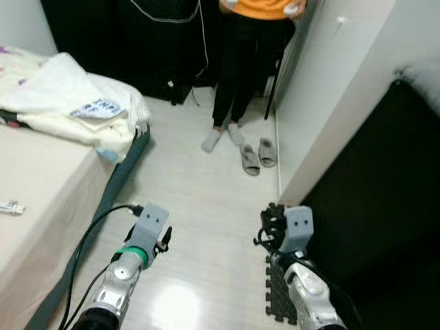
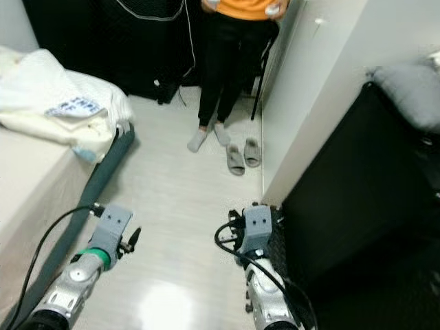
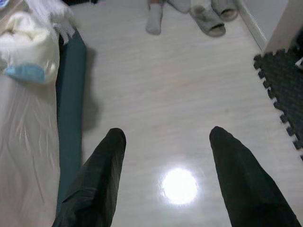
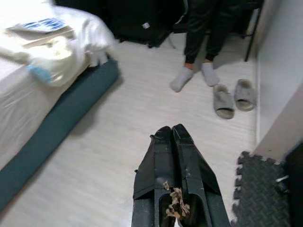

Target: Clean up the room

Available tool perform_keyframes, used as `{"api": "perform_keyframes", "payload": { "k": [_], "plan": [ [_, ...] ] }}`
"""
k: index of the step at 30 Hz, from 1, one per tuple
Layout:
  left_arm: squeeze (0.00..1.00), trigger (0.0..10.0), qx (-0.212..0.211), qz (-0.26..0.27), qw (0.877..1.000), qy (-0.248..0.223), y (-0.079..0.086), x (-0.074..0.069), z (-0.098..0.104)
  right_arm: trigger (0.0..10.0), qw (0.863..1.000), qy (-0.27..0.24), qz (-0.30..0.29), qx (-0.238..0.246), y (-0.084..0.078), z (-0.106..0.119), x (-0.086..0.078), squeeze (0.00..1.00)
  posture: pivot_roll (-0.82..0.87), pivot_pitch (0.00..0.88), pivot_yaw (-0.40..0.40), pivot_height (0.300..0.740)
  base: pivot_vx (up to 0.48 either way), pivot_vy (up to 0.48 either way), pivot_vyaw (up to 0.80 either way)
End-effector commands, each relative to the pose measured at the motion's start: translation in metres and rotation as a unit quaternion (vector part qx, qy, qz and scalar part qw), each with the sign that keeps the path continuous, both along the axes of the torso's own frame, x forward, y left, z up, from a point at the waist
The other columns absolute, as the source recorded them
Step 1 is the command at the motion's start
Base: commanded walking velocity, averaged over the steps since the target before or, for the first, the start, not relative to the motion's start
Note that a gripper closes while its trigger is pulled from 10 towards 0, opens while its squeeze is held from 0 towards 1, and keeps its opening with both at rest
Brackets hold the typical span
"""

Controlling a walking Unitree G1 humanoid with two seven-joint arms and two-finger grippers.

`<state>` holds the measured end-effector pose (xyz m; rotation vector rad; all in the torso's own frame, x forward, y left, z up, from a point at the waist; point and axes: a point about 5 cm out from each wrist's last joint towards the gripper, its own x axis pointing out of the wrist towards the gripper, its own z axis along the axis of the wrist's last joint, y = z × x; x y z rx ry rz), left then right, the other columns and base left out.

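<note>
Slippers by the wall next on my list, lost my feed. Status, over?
Left tool open, empty, over bare floor. Right tool shut, brown scraps between its fingers. Grey slippers side by side near the wall, untouched. Person standing right beside them.

both silver arms reach forward and low over the floor. the left gripper [image 3: 165,175] holds its two black fingers [image 3: 97,182] spread wide apart. the right gripper [image 4: 172,132] has its fingers pressed together, tips touching.
</note>
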<state>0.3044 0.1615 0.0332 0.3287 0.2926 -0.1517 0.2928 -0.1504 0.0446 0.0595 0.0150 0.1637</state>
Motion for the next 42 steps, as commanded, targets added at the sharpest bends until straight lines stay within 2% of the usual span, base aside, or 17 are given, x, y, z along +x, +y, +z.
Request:
{"api": "perform_keyframes", "payload": {
  "k": [1,14,18,19,20,21,23,24,26,27,29,30,31,32,36,42],
  "plan": [
    [0.00,10.0,-0.002,-0.015,1.000,0.000,-0.009,0.000,-0.002,10.0,1.000,0.011,-0.019,0.002,-0.008,-0.006,-0.005,0.00,0.04,0.031,-0.002,0.729,0.435,0.000,0.00],
    [0.00,10.0,-0.007,-0.021,1.000,-0.004,-0.013,0.001,-0.001,10.0,1.000,0.012,-0.024,0.003,-0.011,-0.008,-0.006,0.00,0.04,0.037,-0.002,0.729,0.437,0.000,0.00],
    [0.00,10.0,0.001,-0.028,1.000,0.006,-0.011,-0.004,-0.006,10.0,0.999,0.033,-0.022,-0.002,-0.011,-0.016,-0.010,0.00,0.04,0.040,-0.003,0.729,0.354,0.000,0.00],
    [0.00,10.0,0.020,-0.035,0.999,0.024,-0.007,-0.010,-0.016,10.0,0.997,0.068,-0.017,-0.015,-0.012,-0.029,-0.017,0.00,0.04,0.036,-0.009,0.729,0.356,0.000,0.00],
    [0.00,10.0,0.020,-0.035,0.999,0.024,-0.007,-0.010,-0.016,10.0,0.997,0.068,-0.017,-0.015,-0.012,-0.029,-0.017,0.00,0.04,0.036,-0.009,0.729,0.356,0.000,0.00],
    [0.00,10.0,0.041,-0.029,0.997,0.059,0.002,-0.022,-0.032,10.0,0.992,0.125,-0.015,-0.016,-0.014,-0.049,-0.029,0.00,0.04,0.036,-0.009,0.729,0.352,0.000,0.00],
    [0.00,10.0,0.041,-0.029,0.997,0.059,0.002,-0.022,-0.032,10.0,0.992,0.125,-0.015,-0.016,-0.014,-0.049,-0.029,0.00,0.04,0.036,-0.009,0.729,0.352,0.000,0.00],
    [0.00,10.0,0.051,-0.024,0.993,0.100,0.011,-0.036,-0.048,10.0,0.984,0.179,-0.018,-0.015,-0.017,-0.068,-0.045,0.00,0.04,0.039,-0.017,0.729,0.371,0.000,0.00],
    [0.00,10.0,0.051,-0.024,0.993,0.100,0.011,-0.036,-0.048,10.0,0.984,0.179,-0.018,-0.015,-0.017,-0.068,-0.045,0.00,0.04,0.039,-0.017,0.729,0.371,0.000,0.00],
    [0.00,10.0,0.053,-0.029,0.986,0.153,0.018,-0.054,-0.066,10.0,0.972,0.232,-0.028,0.002,-0.019,-0.085,-0.063,0.00,0.04,0.041,-0.022,0.729,0.382,0.000,0.00],
    [0.00,10.0,0.053,-0.029,0.986,0.153,0.018,-0.054,-0.066,10.0,0.972,0.232,-0.028,0.002,-0.019,-0.085,-0.063,0.00,0.04,0.041,-0.022,0.729,0.382,0.000,0.00],
    [0.00,10.0,0.045,-0.033,0.980,0.193,0.020,-0.069,-0.079,10.0,0.962,0.270,-0.032,0.016,-0.019,-0.098,-0.080,0.00,0.04,0.041,-0.022,0.729,0.386,0.000,0.00],
    [0.00,10.0,0.045,-0.033,0.980,0.193,0.020,-0.069,-0.079,10.0,0.962,0.270,-0.032,0.016,-0.019,-0.098,-0.080,0.00,0.04,0.041,-0.022,0.729,0.386,0.000,0.00],
    [0.00,10.0,0.035,-0.035,0.976,0.214,0.018,-0.077,-0.085,10.0,0.955,0.290,-0.053,0.037,-0.022,-0.105,-0.089,0.00,0.04,0.045,-0.022,0.729,0.379,0.000,0.00],
    [0.00,10.0,0.029,-0.035,0.975,0.220,0.016,-0.078,-0.086,10.0,0.951,0.296,-0.073,0.050,-0.028,-0.107,-0.094,0.00,0.04,0.045,-0.022,0.729,0.382,0.000,0.00],
    [0.00,10.0,0.035,-0.051,0.976,0.208,0.011,-0.073,-0.083,10.0,0.955,0.287,-0.064,0.036,-0.031,-0.105,-0.091,0.00,0.04,0.045,-0.022,0.729,0.383,0.000,0.00]
  ]
}}
